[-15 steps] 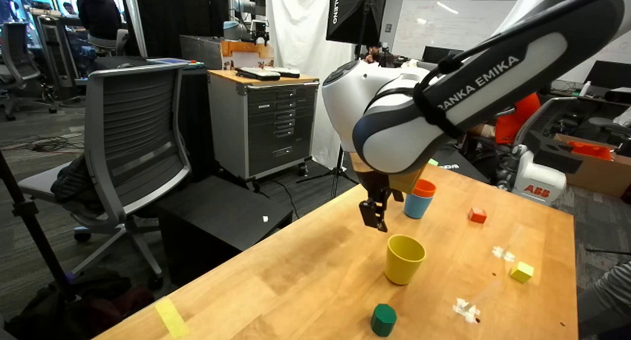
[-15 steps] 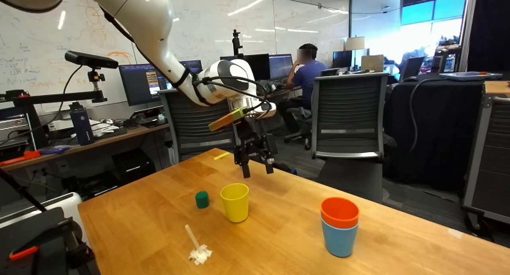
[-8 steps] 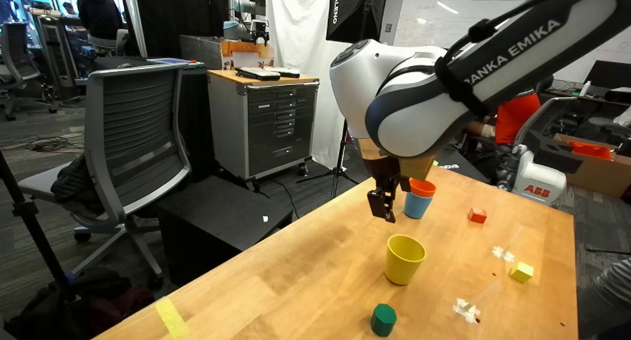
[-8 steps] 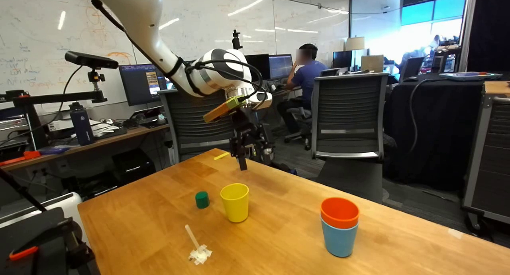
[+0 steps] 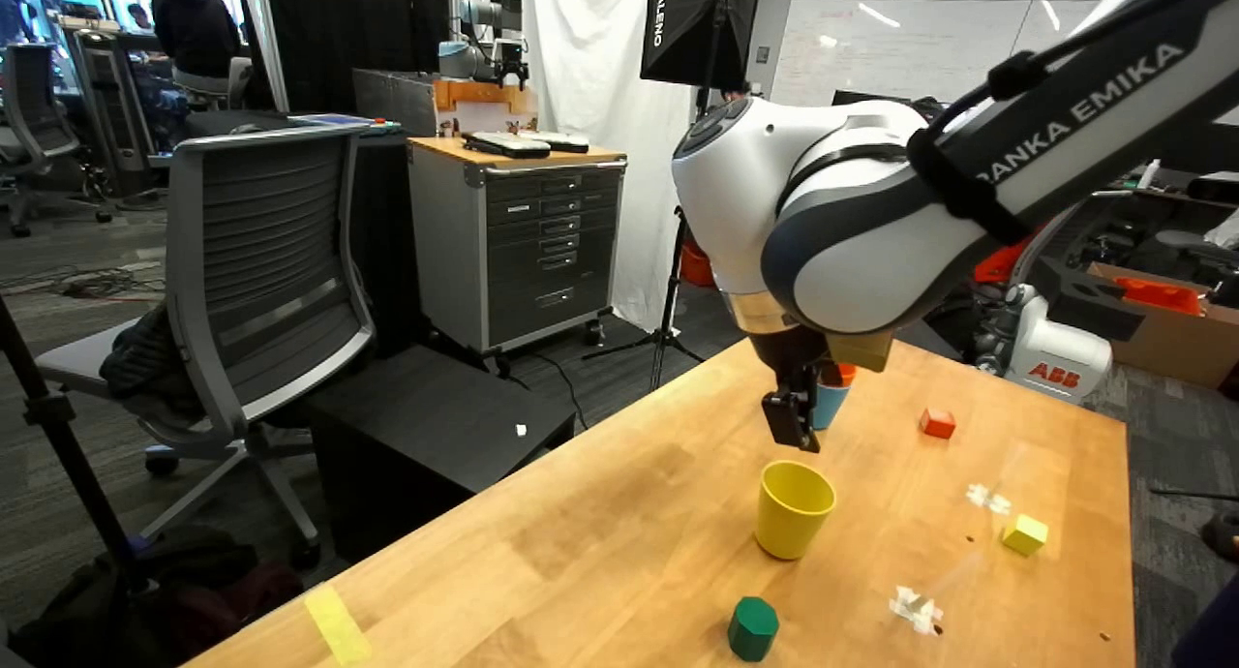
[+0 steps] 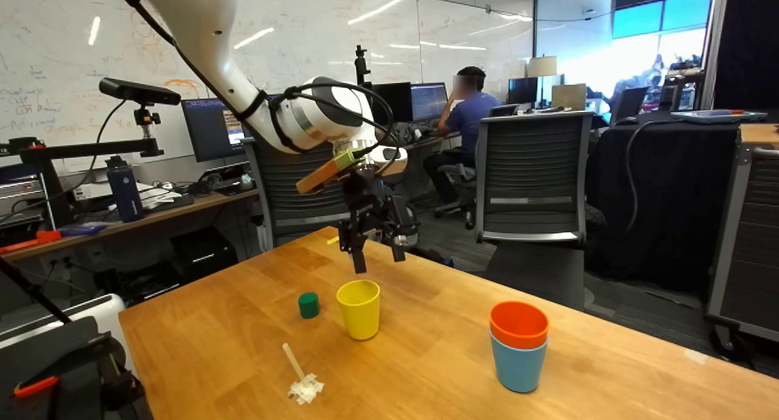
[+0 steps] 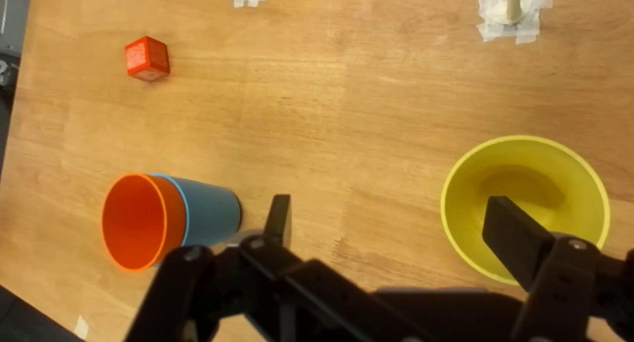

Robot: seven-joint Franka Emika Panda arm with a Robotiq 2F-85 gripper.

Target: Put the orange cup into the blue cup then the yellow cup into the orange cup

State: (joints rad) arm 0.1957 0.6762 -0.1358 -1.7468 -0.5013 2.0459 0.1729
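The orange cup (image 6: 519,325) sits in the blue cup (image 6: 518,366); 2 fingers (image 7: 516,240) hang wide apart near the yellow cup (image 6: 359,316).

The table (image 6: 231,347) holds one yellow cup (image 6: 360,320), one orange cup (image 6: 519,333) and one blue cup (image 6: 518,366), three in all; one red block (image 5: 937,423) and one yellow block (image 5: 1024,534), two in all; and one green cylinder (image 5: 753,630). Stuck to it are three bits of white tape (image 7: 530,21) in the wrist view and one yellow strip (image 5: 338,627) in both exterior views, making four pieces. Above it there is one gripper (image 6: 379,262) with two fingers (image 6: 359,261), and an exterior view adds one softbox (image 5: 695,37) and one cart (image 5: 528,247)
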